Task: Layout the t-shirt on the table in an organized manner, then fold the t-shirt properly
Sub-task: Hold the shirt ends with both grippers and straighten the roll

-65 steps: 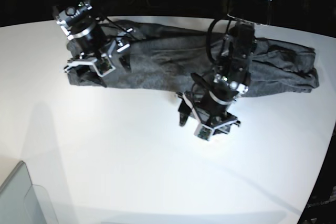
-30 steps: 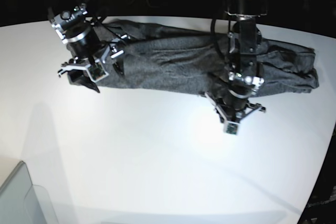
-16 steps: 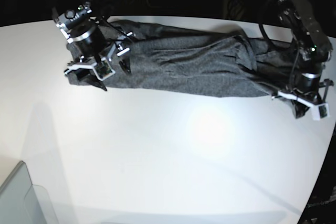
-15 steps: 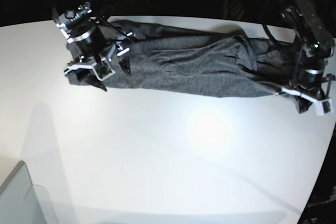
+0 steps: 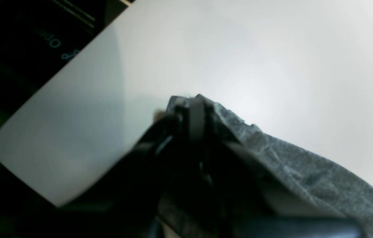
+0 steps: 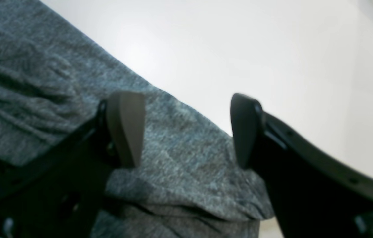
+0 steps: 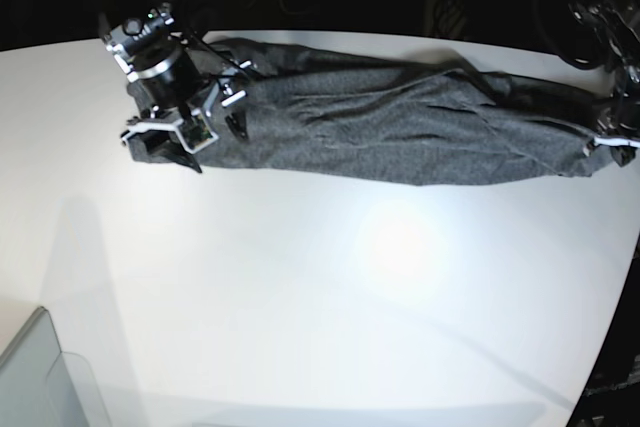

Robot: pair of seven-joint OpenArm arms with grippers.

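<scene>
In the base view, the grey t-shirt (image 7: 380,127) stretches across the table (image 7: 330,287) from ten to two o'clock, wrinkled. Near three o'clock, the left gripper (image 7: 618,147) has its fingers together, clamped on the shirt's cloth. The right gripper (image 6: 188,130), toward ten, holds its fingers apart over the shirt. A bin corner (image 7: 45,372) shows at eight.

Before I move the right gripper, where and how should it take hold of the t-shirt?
Probably the near edge below the right gripper, from above: the t-shirt lies flat and wrinkled there, its edge crossing between the open fingers, so closing could pinch the hem.
</scene>
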